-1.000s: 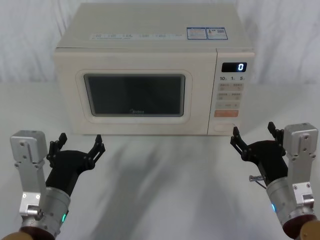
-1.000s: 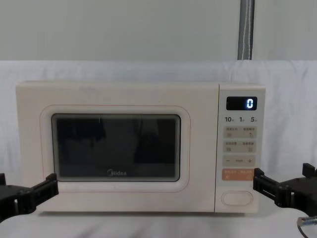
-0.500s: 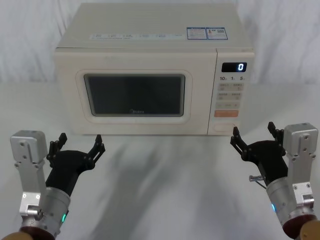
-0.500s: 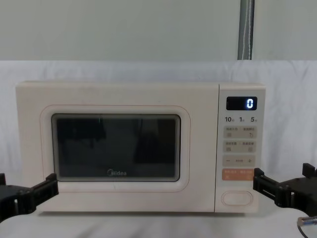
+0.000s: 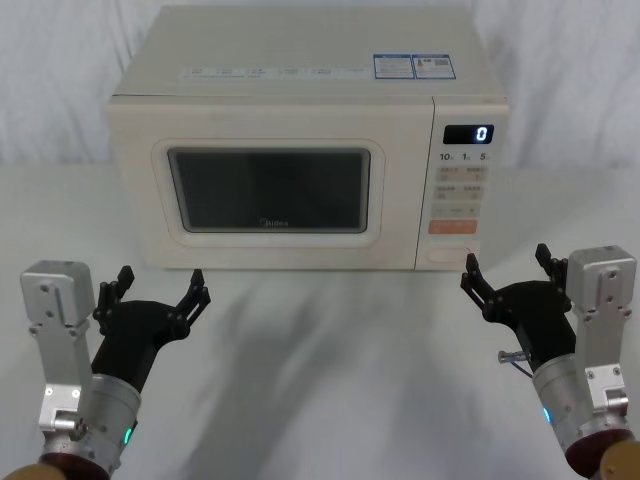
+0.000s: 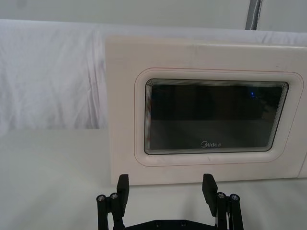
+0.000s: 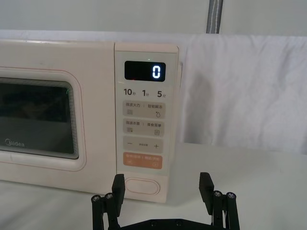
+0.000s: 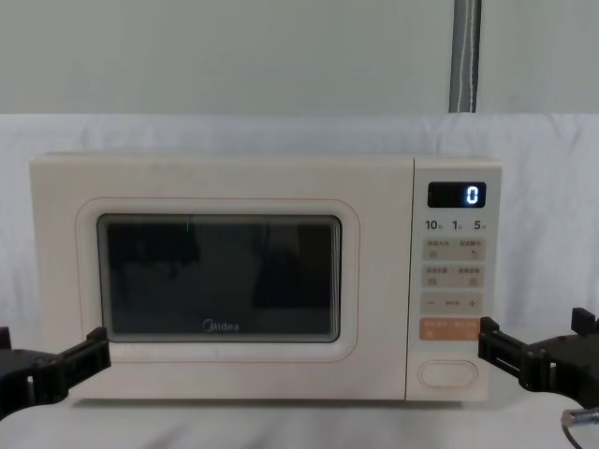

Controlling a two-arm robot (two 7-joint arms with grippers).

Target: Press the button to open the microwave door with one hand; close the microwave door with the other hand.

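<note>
While the microwave door (image 5: pixel 270 195) sits flush with the cream oven body, closed, its dark glass window hides whatever is inside, and the small grey Midea logo under the glass is barely legible from the head view. The microwave stands at the back of the white-draped bench (image 5: pixel 330 340), with the control panel (image 5: pixel 462 185) on its right side showing a lit "0" on the black display (image 5: pixel 468 134). The button (image 7: pixel 141 186), a cream oval at the foot of that panel below the orange key (image 7: pixel 143 160), is untouched; the small print on the beige keys is too fine to read. The right end effector (image 5: pixel 508 275) hovers low over the bench just in front of and slightly right of the button, fingers spread apart and empty; in the chest view it is cut off at the frame's lower right edge. The left end effector (image 5: pixel 157 285) hovers near the door's lower left corner, apart from it, fingers likewise spread with nothing between them; the chest view crops it at the lower left, and its wrist view shows just the two fingertips (image 6: pixel 123 184) below the door
</note>
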